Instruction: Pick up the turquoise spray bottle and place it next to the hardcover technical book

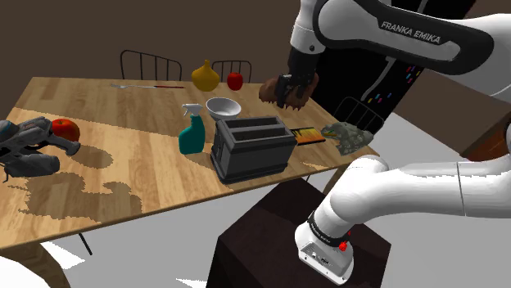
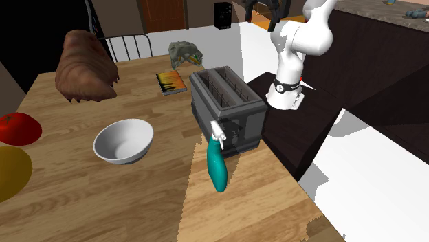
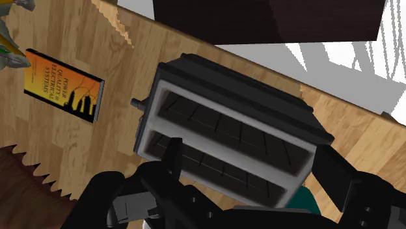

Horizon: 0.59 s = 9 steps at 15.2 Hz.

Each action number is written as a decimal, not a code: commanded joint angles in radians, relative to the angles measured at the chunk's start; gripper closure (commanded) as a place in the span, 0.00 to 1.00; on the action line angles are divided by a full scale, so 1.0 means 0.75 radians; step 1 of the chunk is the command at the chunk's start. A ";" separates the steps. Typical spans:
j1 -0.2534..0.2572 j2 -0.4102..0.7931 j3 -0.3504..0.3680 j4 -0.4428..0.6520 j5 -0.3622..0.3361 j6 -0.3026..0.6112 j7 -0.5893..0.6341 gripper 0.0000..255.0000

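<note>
Bottle (image 1: 192,132) beside toaster (image 1: 252,147), well apart from gripper (image 1: 288,92)

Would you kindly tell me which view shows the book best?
The wrist view: the book lies unobstructed, its cover lettering readable. The second exterior view shows it whole, farther off; the shoulder view shows it foreshortened beside the toaster.

I see a teal spray bottle (image 1: 191,137) with a pale trigger head, dark-grey boxy toaster (image 1: 250,147), orange-yellow hardcover book (image 3: 64,86) with black skyline print, glossy white bowl (image 2: 124,141), light wood-grain table (image 1: 139,123).
</note>
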 commanded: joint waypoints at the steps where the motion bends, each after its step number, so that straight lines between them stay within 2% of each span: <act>1: 0.000 0.000 0.000 0.000 0.000 0.000 0.000 0.00; 9: 0.067 0.508 -0.021 0.252 -0.095 0.119 -0.279 0.00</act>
